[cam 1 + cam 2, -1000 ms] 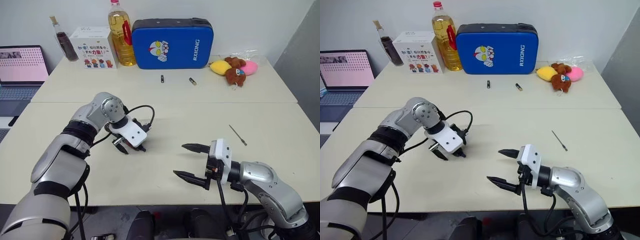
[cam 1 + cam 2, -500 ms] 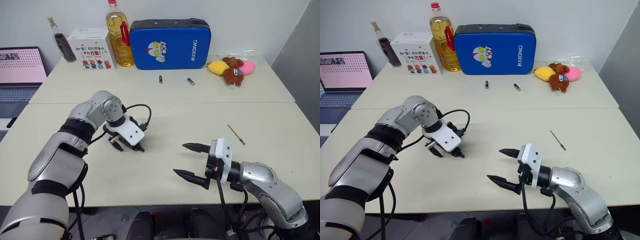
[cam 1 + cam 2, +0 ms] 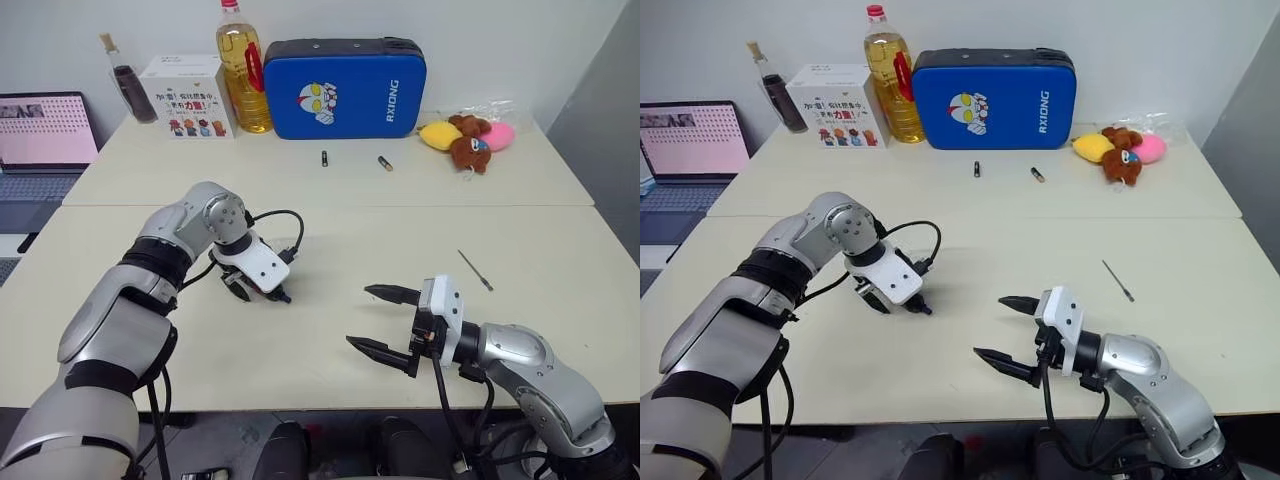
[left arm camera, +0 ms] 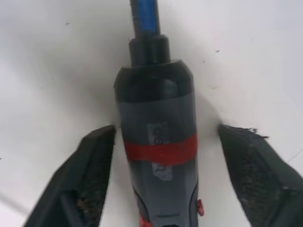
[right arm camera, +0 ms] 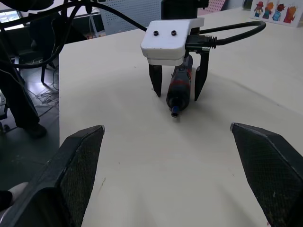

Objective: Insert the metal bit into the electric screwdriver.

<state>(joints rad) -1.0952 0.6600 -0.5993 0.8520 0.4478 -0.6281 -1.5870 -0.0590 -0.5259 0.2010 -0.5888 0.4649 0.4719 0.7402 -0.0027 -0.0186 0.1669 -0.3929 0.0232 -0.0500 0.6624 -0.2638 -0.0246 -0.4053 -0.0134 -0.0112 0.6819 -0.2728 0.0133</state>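
The left gripper [image 5: 176,87] straddled the electric screwdriver [image 4: 158,151] crosswise, fingers [image 4: 90,177] apart, gaps either side, not yet pinching.

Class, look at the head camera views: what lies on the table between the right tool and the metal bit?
Nothing: between the right tool and the metal bit the table is bare, as the left eye view shows.

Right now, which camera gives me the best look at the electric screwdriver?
The left wrist view: the electric screwdriver lies close up between the left hand's fingers, red band and blue tip clear. The right wrist view shows only its front part, farther off, lying on the table. In the head views the left hand covers most of it.
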